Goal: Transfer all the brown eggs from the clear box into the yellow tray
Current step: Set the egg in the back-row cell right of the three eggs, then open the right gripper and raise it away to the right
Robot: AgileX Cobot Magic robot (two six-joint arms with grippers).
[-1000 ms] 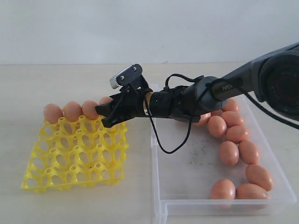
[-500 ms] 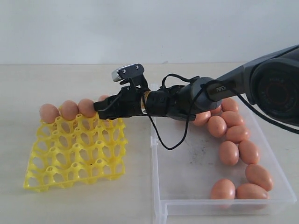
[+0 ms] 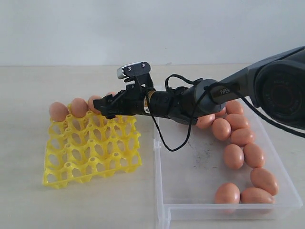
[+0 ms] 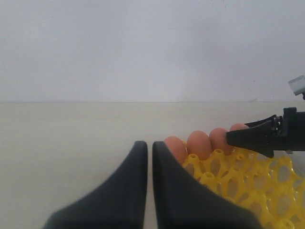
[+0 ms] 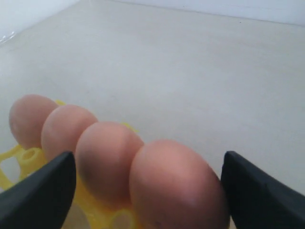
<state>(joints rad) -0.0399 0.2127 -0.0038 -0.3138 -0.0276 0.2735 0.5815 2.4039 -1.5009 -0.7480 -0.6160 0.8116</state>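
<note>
The yellow tray [image 3: 90, 148] lies left of the clear box [image 3: 190, 186]. Three brown eggs [image 3: 78, 107] show in the tray's far row, and a fourth is mostly hidden behind my right gripper [image 3: 107, 106]. That gripper reaches across from the right and is open. In the right wrist view its fingers [image 5: 43, 191] stand either side of the two nearest eggs [image 5: 176, 186], not pressing on them. Several more brown eggs [image 3: 233, 156] lie along the box's right side. My left gripper [image 4: 150, 145] is shut and empty, held well above the table beside the tray [image 4: 248, 186]; the exterior view does not show it.
The right arm and its looping black cable [image 3: 164, 143] hang over the box's far left corner. The box floor [image 3: 200, 157] has dark scuffs. A pale wall [image 3: 152, 28] stands behind the table.
The yellow tray with its eggs has slid to the right, toward the box. My right gripper has shifted slightly and stays at the far-row eggs.
</note>
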